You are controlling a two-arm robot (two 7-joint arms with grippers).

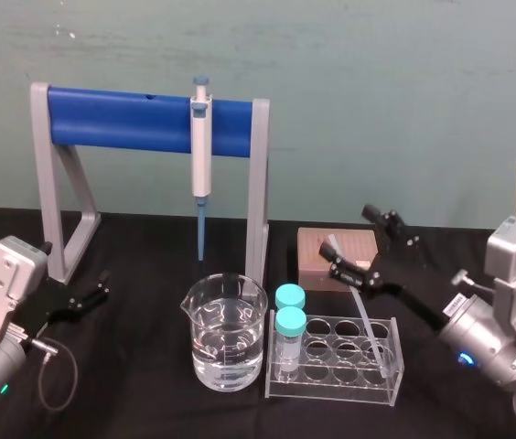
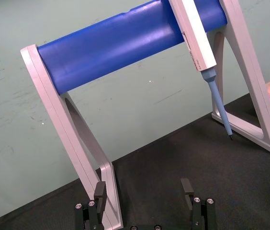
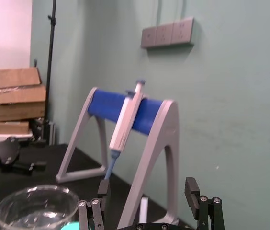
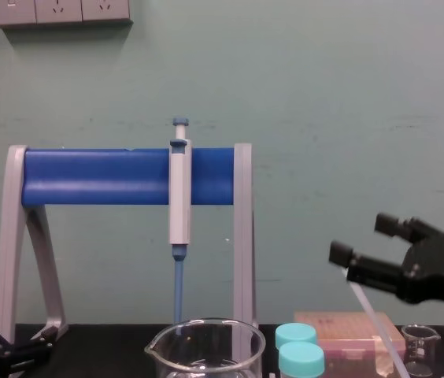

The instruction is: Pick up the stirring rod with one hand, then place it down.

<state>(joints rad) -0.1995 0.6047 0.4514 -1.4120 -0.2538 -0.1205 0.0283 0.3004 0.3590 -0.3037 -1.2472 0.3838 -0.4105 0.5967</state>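
Backing away above the rack [image 1: 327,380] with the right gripper [image 1: 350,241], fingers spread, the rod [image 1: 366,315] already let go. Leaning out of the rack's right end, top raised, handy for an easy grab. Parked far left of the rack: left gripper [image 1: 89,297], likewise spread.

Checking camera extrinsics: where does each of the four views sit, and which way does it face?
Head: high, looking forward and down on the table; left gripper at left, right gripper at right near the tube rack.
Chest: low, looking level across to the wall; both grippers at its edges.
Left wrist: on the left arm, facing the stand past the open left fingers.
Right wrist: on the right arm, facing beaker and stand past the open right fingers.
Shared: all four see the stand and pipette.
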